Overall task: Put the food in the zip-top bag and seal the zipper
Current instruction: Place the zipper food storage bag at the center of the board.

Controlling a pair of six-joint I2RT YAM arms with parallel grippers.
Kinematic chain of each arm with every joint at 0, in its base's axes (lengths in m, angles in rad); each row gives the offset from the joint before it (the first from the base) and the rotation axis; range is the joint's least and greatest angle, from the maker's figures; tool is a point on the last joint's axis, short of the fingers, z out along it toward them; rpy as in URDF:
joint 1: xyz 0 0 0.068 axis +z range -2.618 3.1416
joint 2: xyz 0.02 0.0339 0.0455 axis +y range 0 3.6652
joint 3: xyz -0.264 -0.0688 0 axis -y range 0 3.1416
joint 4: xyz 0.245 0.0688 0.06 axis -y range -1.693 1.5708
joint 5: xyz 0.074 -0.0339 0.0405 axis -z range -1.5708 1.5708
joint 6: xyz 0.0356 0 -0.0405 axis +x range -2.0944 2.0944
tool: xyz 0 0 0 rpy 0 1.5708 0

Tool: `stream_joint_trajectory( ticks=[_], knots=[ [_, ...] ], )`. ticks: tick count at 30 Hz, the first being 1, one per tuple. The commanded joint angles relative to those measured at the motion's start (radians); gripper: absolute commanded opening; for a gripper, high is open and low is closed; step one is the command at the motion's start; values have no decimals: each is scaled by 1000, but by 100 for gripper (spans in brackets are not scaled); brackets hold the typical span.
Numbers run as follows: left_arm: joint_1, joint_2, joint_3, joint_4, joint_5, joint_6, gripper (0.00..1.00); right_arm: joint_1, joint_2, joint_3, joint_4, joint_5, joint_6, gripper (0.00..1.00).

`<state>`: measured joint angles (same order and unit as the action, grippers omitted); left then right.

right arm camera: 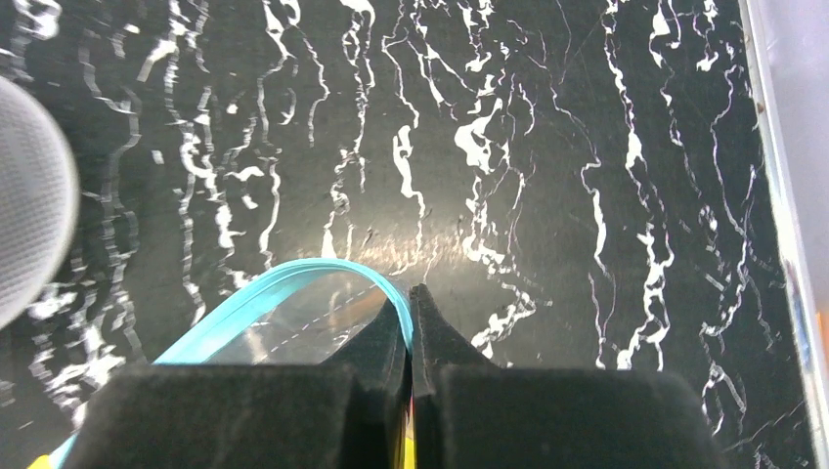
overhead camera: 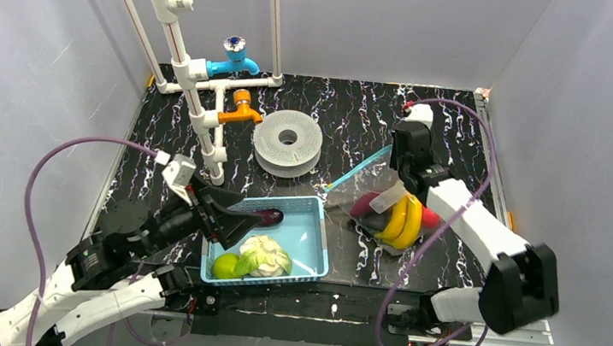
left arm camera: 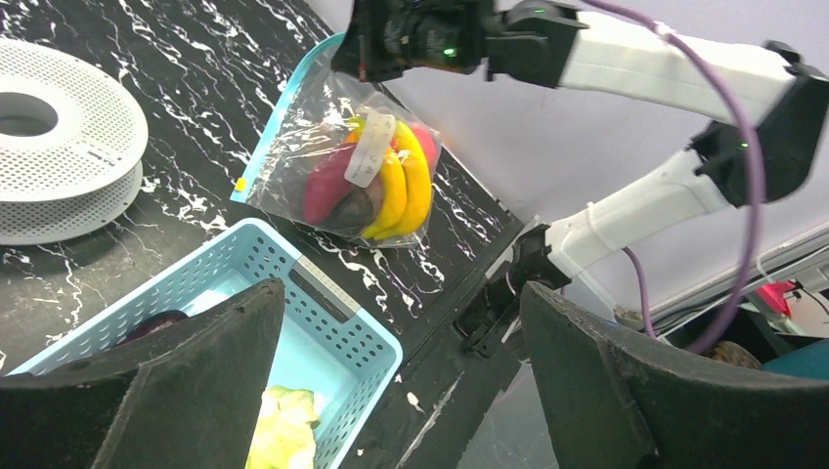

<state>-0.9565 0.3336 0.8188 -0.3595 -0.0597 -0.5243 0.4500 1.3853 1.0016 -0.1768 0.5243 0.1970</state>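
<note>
Nearest us, the left gripper (left arm camera: 399,303): black padded jaws spread wide, holding nothing, poised over the far-left corner of the light-blue slotted plastic basket (overhead camera: 316,251). Just by its fingertips a dark purple toy eggplant (overhead camera: 267,216) lies in the basket, ungripped. Toward the basket's near side sit a white toy cauliflower (overhead camera: 267,253) and a round green toy fruit (overhead camera: 225,265).

Just right of the basket, on the black marbled tabletop (overhead camera: 361,110), we note the crinkly clear zip-top bag (overhead camera: 366,184). Inside it are yellow toy bananas (overhead camera: 401,220), a maroon piece (overhead camera: 366,203) and something red (overhead camera: 429,218) behind the bananas. The right gripper (right arm camera: 411,313) is clenched on the teal-blue zipper strip (right arm camera: 293,278), at the end farther from the basket, holding that edge raised.

Our reading is that the task is partway done. Several pieces are bagged and three are left in the basket. The zipper looks unsealed, though we cannot check its full length.
</note>
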Motion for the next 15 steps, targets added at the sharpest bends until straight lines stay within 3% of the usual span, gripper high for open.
stream_joint_trajectory(
  ticks=[1,5,10,15],
  knots=[
    [3,-53,47,-92,-32,23,90,-15,188,129,69,65,-160,1],
    [3,-100,57,-131,-39,25,90,-17,354,262,-97,115,-179,4],
    [4,-144,40,-140,-39,19,90,-16,421,333,-216,135,-178,40],
    [4,-172,30,-140,-42,3,90,-11,384,393,-345,140,-153,57]
  ],
)
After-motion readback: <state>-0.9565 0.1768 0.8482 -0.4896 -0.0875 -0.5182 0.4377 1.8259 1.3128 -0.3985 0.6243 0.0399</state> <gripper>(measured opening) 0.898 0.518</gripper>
